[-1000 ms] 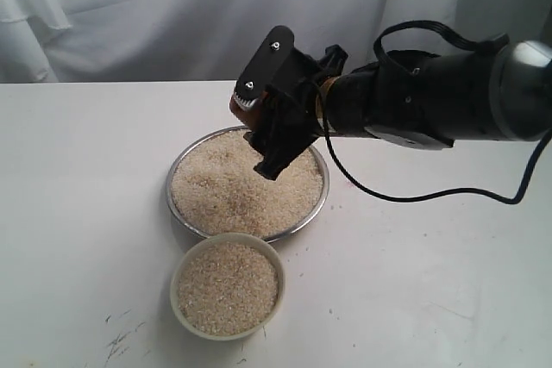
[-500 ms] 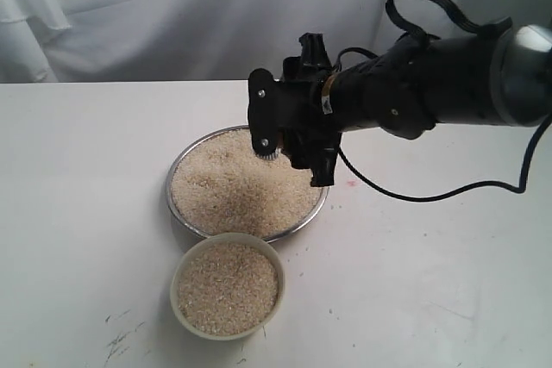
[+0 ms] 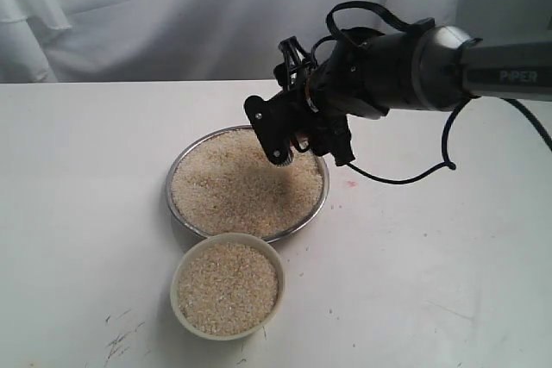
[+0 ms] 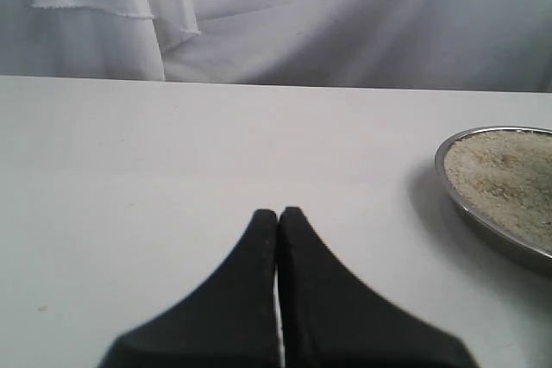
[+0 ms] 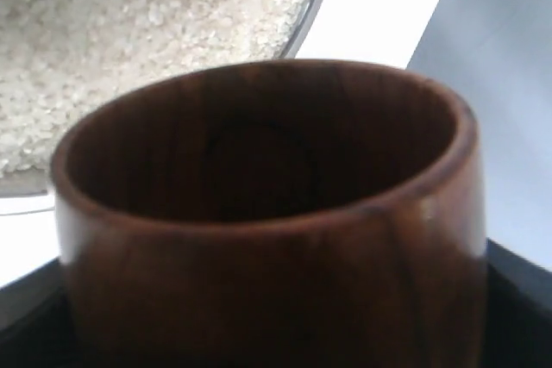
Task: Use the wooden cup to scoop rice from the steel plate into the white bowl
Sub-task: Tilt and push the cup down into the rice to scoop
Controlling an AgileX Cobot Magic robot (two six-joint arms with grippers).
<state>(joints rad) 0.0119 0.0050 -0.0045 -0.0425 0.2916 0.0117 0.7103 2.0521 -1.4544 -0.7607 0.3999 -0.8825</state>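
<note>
The steel plate [image 3: 175, 206] holds a wide heap of rice [image 3: 233, 187] at the table's middle. In front of it stands the white bowl [image 3: 176, 286], filled with rice [image 3: 227, 289]. My right gripper [image 3: 289, 131] hangs over the plate's far right part, shut on the wooden cup [image 5: 259, 239]. The cup's dark inside shows no grains, and its mouth faces the right wrist camera. My left gripper [image 4: 278, 213] is shut with nothing in it, over bare table beside the plate's rim [image 4: 448, 180]; the exterior view does not show it.
A white cloth [image 3: 172, 15] hangs behind the table. The right arm's black cable [image 3: 405, 180] hangs in a loop above the table right of the plate. Faint dark scuff marks [image 3: 121, 338] lie near the front left edge.
The right gripper has rolled over with the cup and drawn back toward the plate's far right rim, lower than before. Plate and bowl have not moved.
</note>
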